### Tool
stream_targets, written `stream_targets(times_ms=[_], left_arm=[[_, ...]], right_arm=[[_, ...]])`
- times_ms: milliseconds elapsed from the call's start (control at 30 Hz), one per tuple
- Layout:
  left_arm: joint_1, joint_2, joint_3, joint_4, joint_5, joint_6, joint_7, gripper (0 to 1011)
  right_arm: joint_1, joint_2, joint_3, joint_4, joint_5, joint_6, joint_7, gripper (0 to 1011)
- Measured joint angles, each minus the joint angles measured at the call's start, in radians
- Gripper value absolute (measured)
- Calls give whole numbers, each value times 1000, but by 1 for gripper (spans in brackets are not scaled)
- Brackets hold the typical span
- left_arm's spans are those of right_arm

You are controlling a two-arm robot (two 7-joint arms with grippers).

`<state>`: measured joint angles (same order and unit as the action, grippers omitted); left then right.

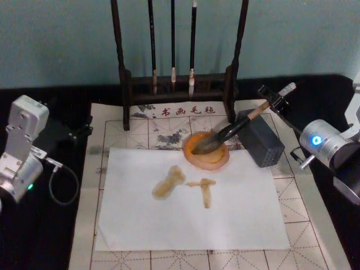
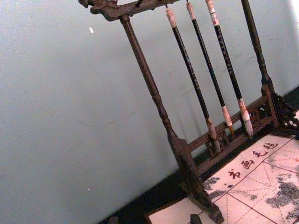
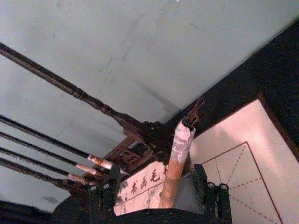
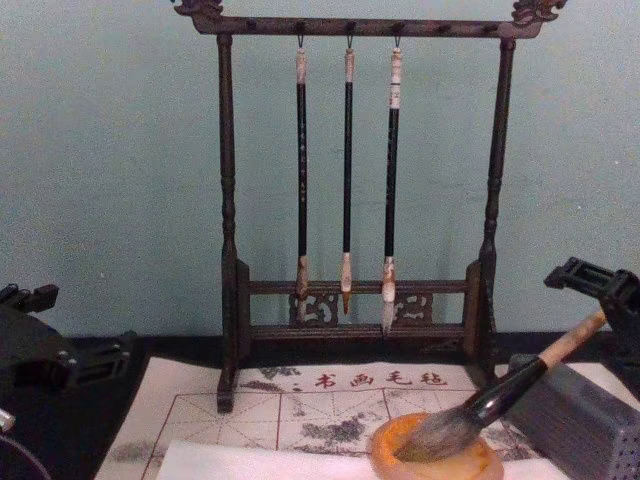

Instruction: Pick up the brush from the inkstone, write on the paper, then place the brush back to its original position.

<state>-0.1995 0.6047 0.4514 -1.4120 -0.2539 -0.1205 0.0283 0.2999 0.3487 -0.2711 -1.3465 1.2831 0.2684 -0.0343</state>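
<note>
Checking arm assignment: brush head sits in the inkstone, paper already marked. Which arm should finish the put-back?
Right. The right gripper is at the brush handle's upper end, its bristles in the inkstone. The left gripper sits off the mat's left edge, far from both.

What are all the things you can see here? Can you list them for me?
brush: 1, tan handle, grey bristles, tip in the inkstone, handle leaning on the grey block
inkstone: 1, orange, at the paper's far edge
paper: 1, white with brownish strokes, on the mat
mat: 1, cream with red grid and characters, under the paper
grey block: 1, dark grey, right of the inkstone
thin brushes: 3, dark handles, hanging on the rack
rack: 1, dark wood, behind the mat
wall: 1, pale teal, at the back
left gripper: 1, black, left of the mat
right gripper: 1, black, at the brush's white end
</note>
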Motion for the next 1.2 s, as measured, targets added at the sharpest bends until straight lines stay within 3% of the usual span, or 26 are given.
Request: stream_targets(times_ms=[233,467,633,733,867,967,1200], left_arm=[[0,0,0,0,0,0,0,1001],[0,0,0,0,0,0,0,1001],[0,0,0,0,0,0,0,1001],[0,0,0,0,0,0,0,1001],[0,0,0,0,0,0,0,1001],[0,0,0,0,0,0,0,1001],[0,0,0,0,0,0,0,1001]], right_arm=[[-57,56,-13,-76,5,-20,10,1000],[-106,116,-42,-125,-62,-82,36,1000],[-141,157,-69,-155,-161,-140,46,1000],[-155,178,-95,-161,-264,-188,51,1000],[-160,191,-117,-161,-346,-227,51,1000],[-165,203,-147,-158,-460,-285,49,1000],[-166,216,-184,-151,-601,-338,41,1000]])
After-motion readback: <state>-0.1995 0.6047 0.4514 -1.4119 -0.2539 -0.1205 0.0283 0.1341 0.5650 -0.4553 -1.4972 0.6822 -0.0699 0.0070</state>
